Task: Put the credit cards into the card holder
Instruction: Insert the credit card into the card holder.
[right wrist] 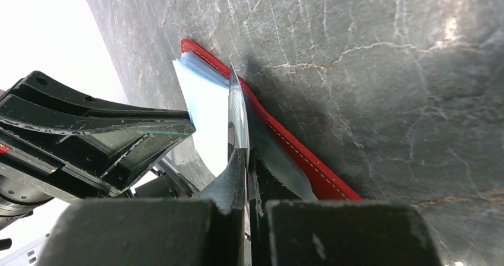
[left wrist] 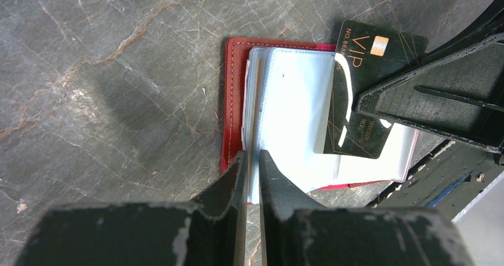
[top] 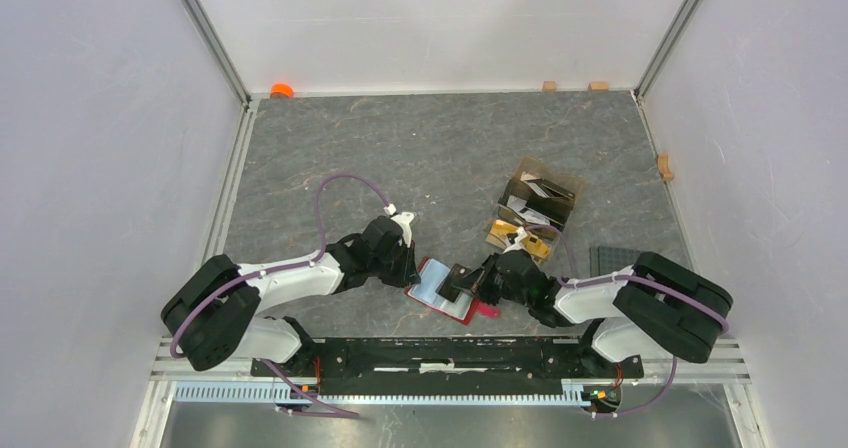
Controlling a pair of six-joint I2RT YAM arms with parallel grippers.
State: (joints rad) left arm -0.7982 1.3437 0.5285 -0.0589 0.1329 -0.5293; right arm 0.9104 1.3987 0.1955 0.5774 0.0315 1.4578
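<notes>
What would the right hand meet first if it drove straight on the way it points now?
Most likely the card holder's clear sleeves: the VIP card pinched in the right hand leads edge-first against them. Depth is hard to judge here.

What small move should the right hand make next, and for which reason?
Probably slide the dark card into the clear sleeve of the card holder: the right hand grips it, most of it lies outside, and the left hand pinches the sleeve's edge.
</notes>
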